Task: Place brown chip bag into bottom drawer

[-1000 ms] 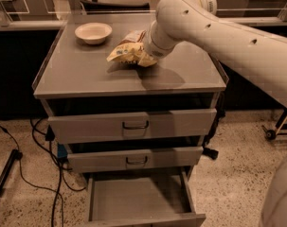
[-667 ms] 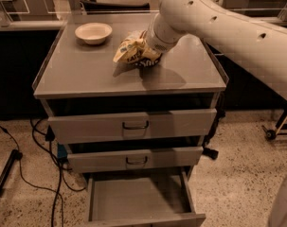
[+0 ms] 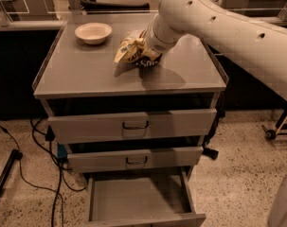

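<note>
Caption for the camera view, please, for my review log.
Gripper at the brown chip bag over the cabinet top, cream bowl behind, bottom drawer open below.

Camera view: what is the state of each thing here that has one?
Crinkly cream-and-brown chip bag: held by the hand, above the cabinet top.
Robot's hand: over the cabinet top, shut on the bag.
Bottom grey metal drawer: open, empty.
Two upper grey drawers: shut.
Round cream bowl: upright, empty.

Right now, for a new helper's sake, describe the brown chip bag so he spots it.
Find the grey three-drawer cabinet. Above its top, right of the cream bowl, the gripper holds the brown chip bag. It is crinkly, pale yellow and dark brown with lettering; the bowl is smooth and round.
</note>
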Controlling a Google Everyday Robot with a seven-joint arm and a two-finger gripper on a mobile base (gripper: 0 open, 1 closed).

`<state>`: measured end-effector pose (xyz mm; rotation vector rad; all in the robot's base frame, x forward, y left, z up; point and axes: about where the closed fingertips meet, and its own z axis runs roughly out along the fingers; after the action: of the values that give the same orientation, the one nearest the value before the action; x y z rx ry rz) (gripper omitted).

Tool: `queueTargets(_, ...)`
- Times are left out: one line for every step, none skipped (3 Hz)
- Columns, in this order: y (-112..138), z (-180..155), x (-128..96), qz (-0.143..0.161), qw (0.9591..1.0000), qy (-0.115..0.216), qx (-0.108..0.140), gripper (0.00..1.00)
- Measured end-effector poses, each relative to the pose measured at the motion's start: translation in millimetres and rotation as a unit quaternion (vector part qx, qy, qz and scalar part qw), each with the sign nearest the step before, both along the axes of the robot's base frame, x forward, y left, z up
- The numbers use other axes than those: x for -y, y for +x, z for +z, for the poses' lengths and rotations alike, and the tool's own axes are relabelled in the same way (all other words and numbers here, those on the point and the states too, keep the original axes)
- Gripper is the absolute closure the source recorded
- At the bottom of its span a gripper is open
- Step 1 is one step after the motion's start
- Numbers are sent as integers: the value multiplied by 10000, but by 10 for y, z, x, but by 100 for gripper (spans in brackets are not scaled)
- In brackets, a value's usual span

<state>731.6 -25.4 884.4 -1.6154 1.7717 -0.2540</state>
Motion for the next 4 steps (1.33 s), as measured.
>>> queueTargets(-81, 24, 13, 201, 9998, 71, 12, 100)
queueTargets(-276, 137, 116, 590, 9977, 308, -84, 100)
queueTargets(-604, 363, 267, 1124, 9921, 517, -187, 100)
queueTargets(-1103, 613, 403, 1599, 9819, 913, -449, 100)
